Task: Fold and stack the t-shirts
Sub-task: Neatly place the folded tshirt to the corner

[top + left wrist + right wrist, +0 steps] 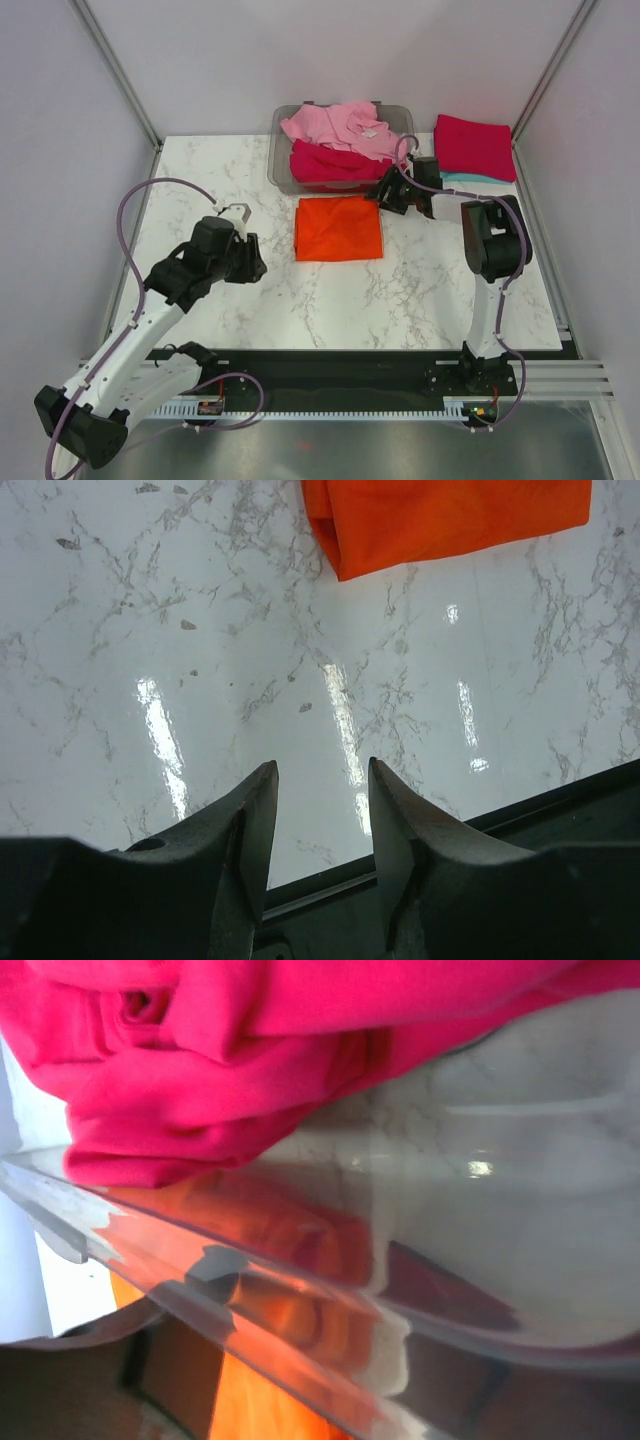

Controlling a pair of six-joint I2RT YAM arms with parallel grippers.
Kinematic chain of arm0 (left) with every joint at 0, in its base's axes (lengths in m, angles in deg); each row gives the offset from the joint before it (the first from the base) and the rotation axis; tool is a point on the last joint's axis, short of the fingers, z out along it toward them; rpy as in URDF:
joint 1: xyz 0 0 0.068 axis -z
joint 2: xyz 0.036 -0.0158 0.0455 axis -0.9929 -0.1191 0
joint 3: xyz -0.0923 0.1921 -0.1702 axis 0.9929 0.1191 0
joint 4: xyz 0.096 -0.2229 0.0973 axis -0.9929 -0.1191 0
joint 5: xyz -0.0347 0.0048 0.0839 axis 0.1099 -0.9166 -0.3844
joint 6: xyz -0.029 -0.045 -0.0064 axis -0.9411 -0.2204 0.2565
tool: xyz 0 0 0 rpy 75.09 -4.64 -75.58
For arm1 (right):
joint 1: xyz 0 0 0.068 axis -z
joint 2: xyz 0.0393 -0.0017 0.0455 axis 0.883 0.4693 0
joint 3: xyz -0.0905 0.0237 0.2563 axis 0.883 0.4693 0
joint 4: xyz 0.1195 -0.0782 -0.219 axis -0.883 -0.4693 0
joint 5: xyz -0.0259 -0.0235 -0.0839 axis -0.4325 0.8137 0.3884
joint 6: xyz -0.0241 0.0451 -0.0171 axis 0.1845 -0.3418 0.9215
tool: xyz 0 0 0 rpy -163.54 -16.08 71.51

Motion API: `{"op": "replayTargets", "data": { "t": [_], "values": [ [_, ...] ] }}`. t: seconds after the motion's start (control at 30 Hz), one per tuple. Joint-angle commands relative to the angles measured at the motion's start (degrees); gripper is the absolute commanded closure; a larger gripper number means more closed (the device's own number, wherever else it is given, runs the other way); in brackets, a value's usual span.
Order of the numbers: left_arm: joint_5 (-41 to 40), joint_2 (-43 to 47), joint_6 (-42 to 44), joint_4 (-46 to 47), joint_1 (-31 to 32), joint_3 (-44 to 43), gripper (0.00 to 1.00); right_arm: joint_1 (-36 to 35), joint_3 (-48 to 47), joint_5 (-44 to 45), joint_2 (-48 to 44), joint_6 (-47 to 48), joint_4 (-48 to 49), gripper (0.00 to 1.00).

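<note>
A folded bright orange t-shirt (pixel 338 228) lies flat mid-table; its corner shows in the left wrist view (pixel 450 520). A light pink t-shirt (pixel 338 124) and a crimson-magenta t-shirt (pixel 335 164) lie crumpled in the bin; the crimson one fills the top of the right wrist view (pixel 250 1050). A folded crimson t-shirt (pixel 474 146) lies on a teal one (pixel 482 180) at the back right. My left gripper (pixel 257 264) (pixel 320 770) is open and empty, left of the orange shirt. My right gripper (pixel 387 190) is at the bin's front right corner; its fingers are hidden behind the plastic.
The grey see-through plastic bin (pixel 282 150) stands at the back centre; its wall (pixel 300 1300) crosses the right wrist view close up. The table's near edge and black rail (pixel 560 800) show at the bottom of the left wrist view.
</note>
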State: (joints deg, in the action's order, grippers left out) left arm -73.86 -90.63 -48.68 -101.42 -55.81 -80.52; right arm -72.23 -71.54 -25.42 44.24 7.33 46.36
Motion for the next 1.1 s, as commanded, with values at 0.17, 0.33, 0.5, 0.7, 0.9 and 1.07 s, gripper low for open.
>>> {"op": "replayTargets", "data": {
  "t": [0.17, 0.33, 0.5, 0.7, 0.9, 1.07],
  "values": [
    [-1.24, 2.49, 2.7, 2.44, -0.02, 0.08, 0.51, -8.59, 6.12, 2.07, 7.35, -2.36, 7.49, 0.41],
    [-1.07, 3.89, 2.61, 2.44, -0.11, 0.17, 0.51, -8.59, 7.44, 1.81, 5.95, -3.06, 8.38, 0.68],
    [-1.77, 5.65, 2.34, 2.44, -0.02, -0.09, 0.52, -8.59, 11.04, -0.73, 0.95, -3.85, 10.92, 1.0],
    [-1.42, 11.35, 1.02, 0.51, -0.11, -1.76, 0.52, -7.54, 15.95, -1.27, -11.6, 1.24, 3.91, 1.0],
    [-2.03, 16.64, 0.15, 2.26, -0.11, 0.95, 0.52, -2.97, 22.37, 4.09, -25.84, 8.35, -6.11, 1.0],
    [-2.03, 17.61, 0.14, 3.06, -0.11, 1.66, 0.52, 1.86, 24.41, 8.22, -32.11, 13.97, -12.35, 1.0]
  ]
}}
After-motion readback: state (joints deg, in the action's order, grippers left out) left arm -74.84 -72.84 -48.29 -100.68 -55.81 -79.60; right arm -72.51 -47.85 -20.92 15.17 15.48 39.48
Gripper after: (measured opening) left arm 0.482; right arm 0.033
